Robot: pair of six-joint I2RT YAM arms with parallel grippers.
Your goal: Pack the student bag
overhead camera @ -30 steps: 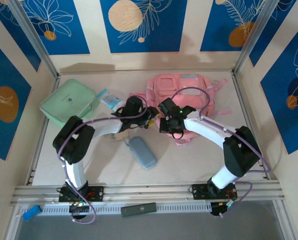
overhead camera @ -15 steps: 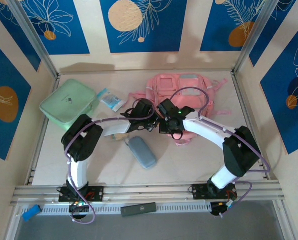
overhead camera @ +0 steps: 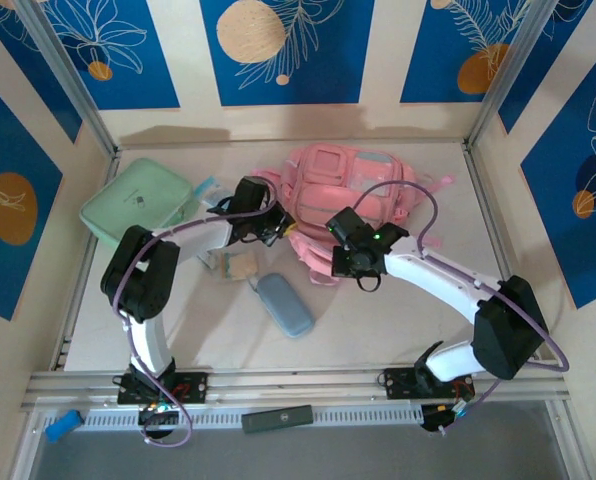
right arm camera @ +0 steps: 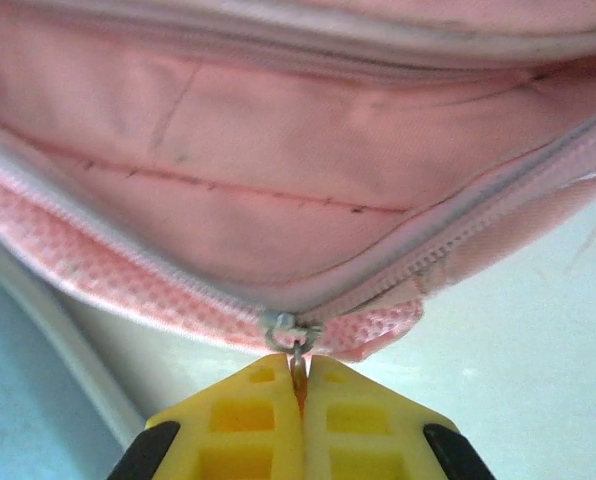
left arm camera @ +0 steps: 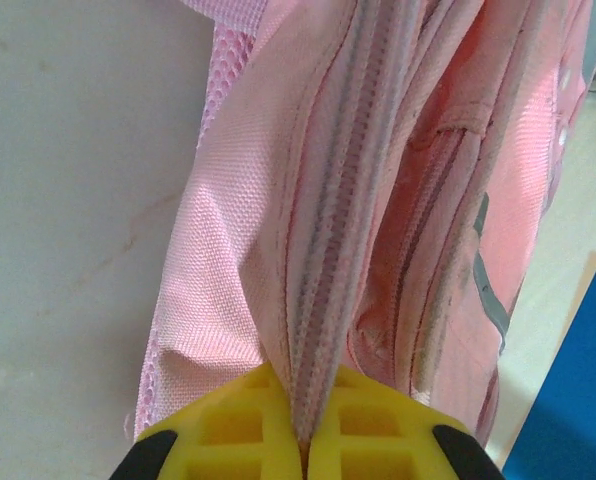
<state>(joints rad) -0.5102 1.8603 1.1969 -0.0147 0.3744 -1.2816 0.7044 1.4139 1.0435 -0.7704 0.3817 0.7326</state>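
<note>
Big change here: the left end effector (left arm camera: 303,440) was partly open a second ago. Now it has snapped shut on the closed zip seam (left arm camera: 323,250) of the student bag (overhead camera: 350,185), yellow pads squeezing the fabric. The right end effector (right arm camera: 298,395) is fully closed too, pinching the little zip pull (right arm camera: 296,358) at the end of an opened compartment.

The bag itself has slid and swung left on the surface (overhead camera: 378,335). It now sits upper centre of the top view, closer to the mint green case (overhead camera: 138,205).

My read is that one side anchors while the other works the zip, getting the opening ready for packing. The grey-blue pouch (overhead camera: 285,305), lower centre, isn't in yet.
</note>
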